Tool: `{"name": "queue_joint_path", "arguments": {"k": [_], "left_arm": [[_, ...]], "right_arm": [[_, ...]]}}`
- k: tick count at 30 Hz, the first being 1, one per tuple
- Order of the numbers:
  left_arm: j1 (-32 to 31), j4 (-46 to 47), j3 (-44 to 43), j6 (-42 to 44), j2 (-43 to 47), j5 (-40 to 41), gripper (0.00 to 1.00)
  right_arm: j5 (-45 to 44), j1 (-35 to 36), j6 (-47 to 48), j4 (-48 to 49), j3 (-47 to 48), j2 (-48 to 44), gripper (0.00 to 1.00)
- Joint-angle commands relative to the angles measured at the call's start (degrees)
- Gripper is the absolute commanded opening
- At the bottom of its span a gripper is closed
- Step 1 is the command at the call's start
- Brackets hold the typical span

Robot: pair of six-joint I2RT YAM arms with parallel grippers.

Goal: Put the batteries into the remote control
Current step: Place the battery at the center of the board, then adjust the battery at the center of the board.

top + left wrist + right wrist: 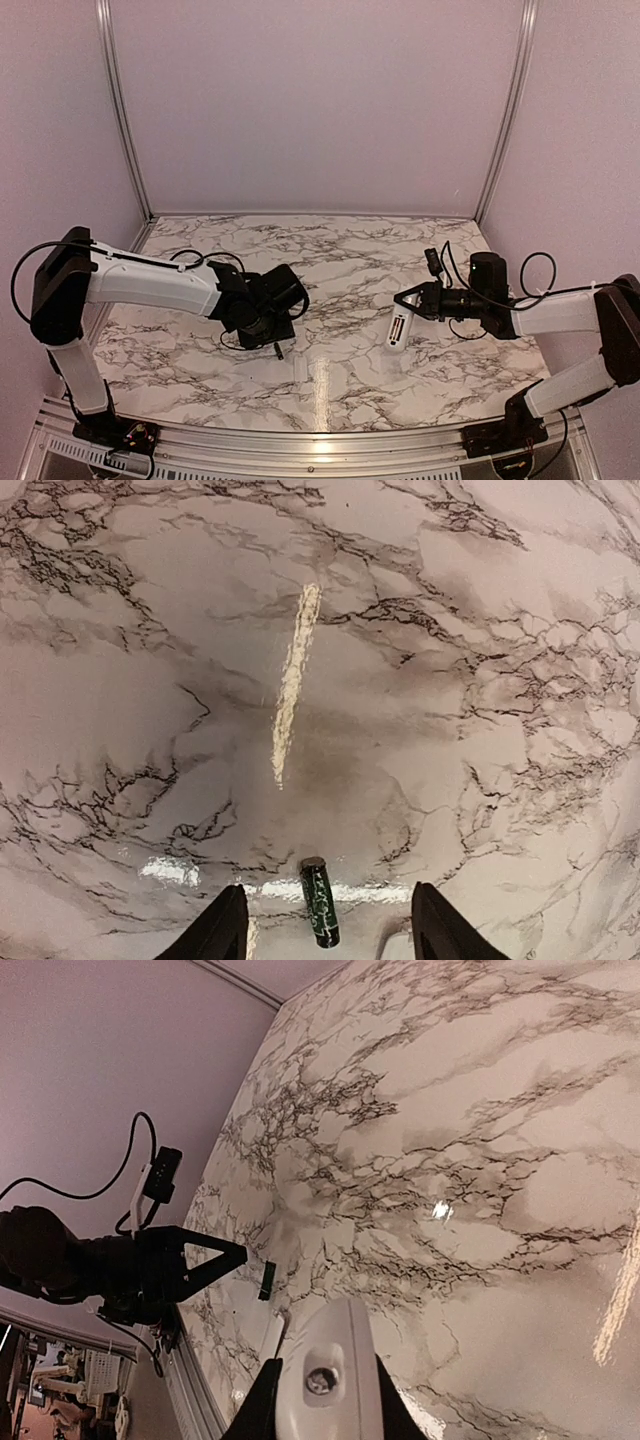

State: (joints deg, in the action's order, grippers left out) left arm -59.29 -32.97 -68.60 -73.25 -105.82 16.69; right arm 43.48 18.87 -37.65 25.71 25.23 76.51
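A dark green battery (320, 902) lies on the marble table between the spread black fingers (225, 932) of my left gripper (330, 938), which hovers low over it, open and empty. From above, the battery (278, 350) is a small dark stub just under the left gripper (272, 335). My right gripper (403, 304) is shut on the white remote control (397, 328) and holds it tilted above the table. In the right wrist view the remote (325, 1370) sits end-on between the jaws of the right gripper (325, 1410). The silvery battery is not clearly visible.
A small pale flat piece (270, 1335) lies on the table near the dark battery (266, 1280); I cannot tell what it is. The marble table (340, 260) is walled at the back and sides, with a metal rail (300, 440) along the near edge.
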Motion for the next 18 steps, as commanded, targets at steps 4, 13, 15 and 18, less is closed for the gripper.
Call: {"name": "queue_joint_path", "arguments": {"k": [4, 13, 15, 18], "left_arm": [[0.9, 4.2, -2.3, 51.4, 13.6, 3.5, 0.97], [1.6, 13.8, 6.8, 97.8, 26.1, 2.2, 0.99], [1.6, 18.6, 11.7, 106.3, 29.1, 0.0, 0.99], [2.2, 13.9, 10.3, 113.0, 27.7, -4.1, 0.99]], "right_arm": [[1.4, -1.3, 0.5, 1.7, 0.3, -0.4, 0.0], [2.5, -1.3, -0.5, 4.2, -0.2, -0.3, 0.0], [2.8, -1.3, -0.5, 3.9, -0.2, -0.2, 0.0], [2.7, -1.3, -0.5, 4.4, -0.2, -0.1, 0.0]]}}
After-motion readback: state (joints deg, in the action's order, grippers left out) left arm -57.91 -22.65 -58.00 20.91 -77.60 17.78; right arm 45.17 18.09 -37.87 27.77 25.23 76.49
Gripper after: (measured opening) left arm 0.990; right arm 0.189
